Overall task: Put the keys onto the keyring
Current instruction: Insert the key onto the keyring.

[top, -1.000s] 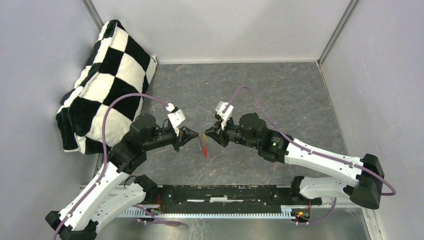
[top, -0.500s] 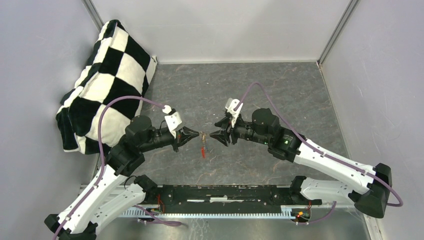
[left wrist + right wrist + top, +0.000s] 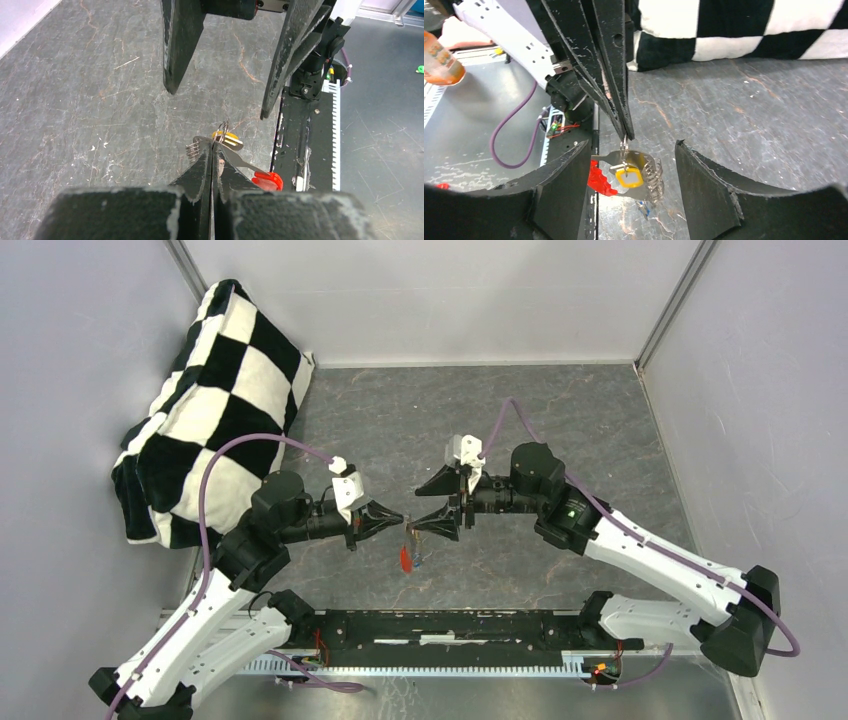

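Table (image 3: 520,430): grey, stone-patterned top.
Cushion (image 3: 215,390): black-and-white checks, at 10 o'clock on the table.
Right gripper (image 3: 414,509): jaws spread wide, tips either side of the hanging bunch, clear of it.
Left gripper (image 3: 401,522): jaws pressed together, pinching the keys (image 3: 629,176) at their top, above table centre.
Keyring (image 3: 599,181): thin metal, in the bunch, at 12 o'clock of the yellow-capped key in the right wrist view.

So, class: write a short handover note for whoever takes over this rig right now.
Left pincer: shut, pinching the top of the bunch, which hangs from it.
Right pincer: open, fingers either side of the bunch, not gripping it.
Bunch: yellow-capped key and red-ended metal piece hang together.
Done: unclear which keys are threaded.
Left: check, then thread the rest.
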Motion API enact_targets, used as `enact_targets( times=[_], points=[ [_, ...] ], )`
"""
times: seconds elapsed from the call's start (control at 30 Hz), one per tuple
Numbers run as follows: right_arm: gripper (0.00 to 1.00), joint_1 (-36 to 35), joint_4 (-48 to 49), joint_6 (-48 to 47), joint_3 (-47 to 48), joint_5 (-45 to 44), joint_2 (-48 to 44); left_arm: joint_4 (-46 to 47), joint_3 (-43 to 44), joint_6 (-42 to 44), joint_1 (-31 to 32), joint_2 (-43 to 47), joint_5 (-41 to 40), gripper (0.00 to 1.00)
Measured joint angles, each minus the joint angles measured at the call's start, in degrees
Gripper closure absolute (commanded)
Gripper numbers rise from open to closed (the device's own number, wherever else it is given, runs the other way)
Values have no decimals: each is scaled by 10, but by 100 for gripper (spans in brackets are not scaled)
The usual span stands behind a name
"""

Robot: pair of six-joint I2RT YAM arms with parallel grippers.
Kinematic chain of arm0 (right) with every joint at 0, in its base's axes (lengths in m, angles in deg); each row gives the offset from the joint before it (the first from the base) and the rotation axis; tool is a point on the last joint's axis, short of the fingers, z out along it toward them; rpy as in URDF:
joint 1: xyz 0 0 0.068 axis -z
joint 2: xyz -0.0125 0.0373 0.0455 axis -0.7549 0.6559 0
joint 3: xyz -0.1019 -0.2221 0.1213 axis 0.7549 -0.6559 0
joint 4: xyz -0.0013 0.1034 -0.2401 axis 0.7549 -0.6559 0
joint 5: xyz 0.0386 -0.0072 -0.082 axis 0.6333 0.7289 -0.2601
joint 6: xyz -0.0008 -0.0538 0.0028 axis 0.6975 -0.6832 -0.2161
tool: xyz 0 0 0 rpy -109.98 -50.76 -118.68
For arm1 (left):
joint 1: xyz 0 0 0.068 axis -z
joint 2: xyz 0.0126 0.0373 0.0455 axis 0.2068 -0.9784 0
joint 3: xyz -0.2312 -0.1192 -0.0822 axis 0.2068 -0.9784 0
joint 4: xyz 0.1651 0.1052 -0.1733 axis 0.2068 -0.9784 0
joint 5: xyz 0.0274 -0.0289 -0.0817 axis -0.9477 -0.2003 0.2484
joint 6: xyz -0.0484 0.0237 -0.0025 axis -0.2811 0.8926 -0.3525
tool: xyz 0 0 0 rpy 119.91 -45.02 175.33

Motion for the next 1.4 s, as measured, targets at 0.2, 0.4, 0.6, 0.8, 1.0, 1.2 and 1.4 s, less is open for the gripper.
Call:
enact_targets(
  times=[0.2,0.4,0.6,0.8,1.0,1.2,1.4],
  points=[
    [48,2,6,1,0,45,21,0,0,0,0,0,9,98],
    [76,3,9,2,1,73,41,0,0,1,0,0,10,98],
    [99,3,-5,-1,13,88,61,-2,0,1,0,2,9,98],
    [99,2,-82,-26,64,72,71,-19,5,37,0,-8,12,64],
    [99,-10,-209,-83,169,36,116,-98,42,116,0,-61,19,63],
    [99,-33,-307,-129,234,10,157,-141,69,168,0,-89,21,58],
    [99,-35,-371,-153,264,2,169,-167,79,198,0,-79,22,45]
  ],
)
